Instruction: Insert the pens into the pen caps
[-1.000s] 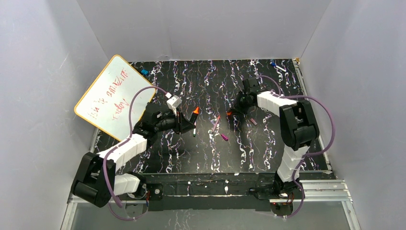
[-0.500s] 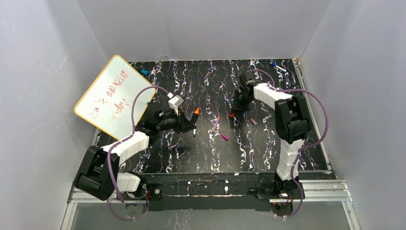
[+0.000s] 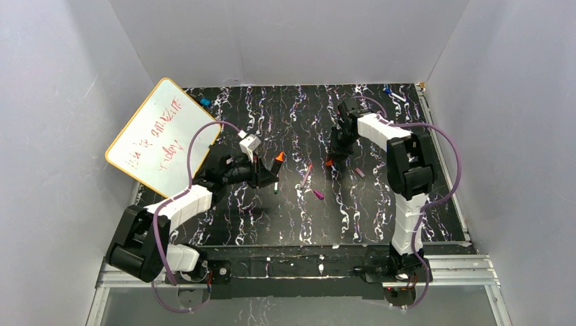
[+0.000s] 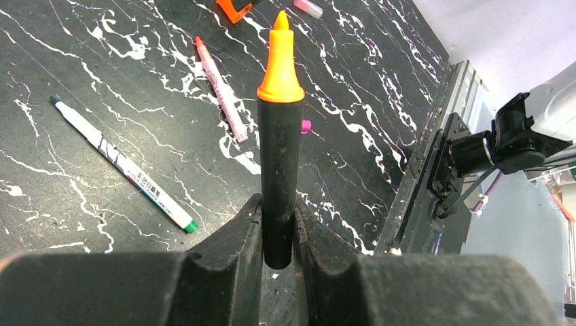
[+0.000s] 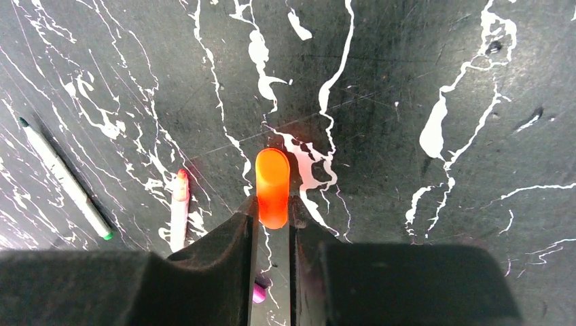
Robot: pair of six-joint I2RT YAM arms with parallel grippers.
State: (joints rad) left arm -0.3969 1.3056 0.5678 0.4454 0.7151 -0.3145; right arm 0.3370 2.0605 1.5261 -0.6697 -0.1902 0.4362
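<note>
left gripper (image 4: 277, 216) clamped on black orange-tipped pen (image 4: 280, 149), right gripper (image 5: 272, 212) pinching orange cap (image 5: 272, 178)

Both arms are the same build: chunky white ribbed shells on the links, with fat black joint housings in between. The left arm (image 3: 178, 206) and right arm (image 3: 407, 227) each grow out of a black base bolted right by the silver rail (image 3: 462, 266). A purple cable (image 3: 204, 127) hangs loose off the left one, and a second purple cable (image 3: 455, 170) off the right, both running back to the rail. There's a little white-grey camera block (image 3: 248, 144) at the left arm's end farthest from the rail. The fingers (image 4: 229, 252) are matte black wedges tapering to narrow tips.
</note>
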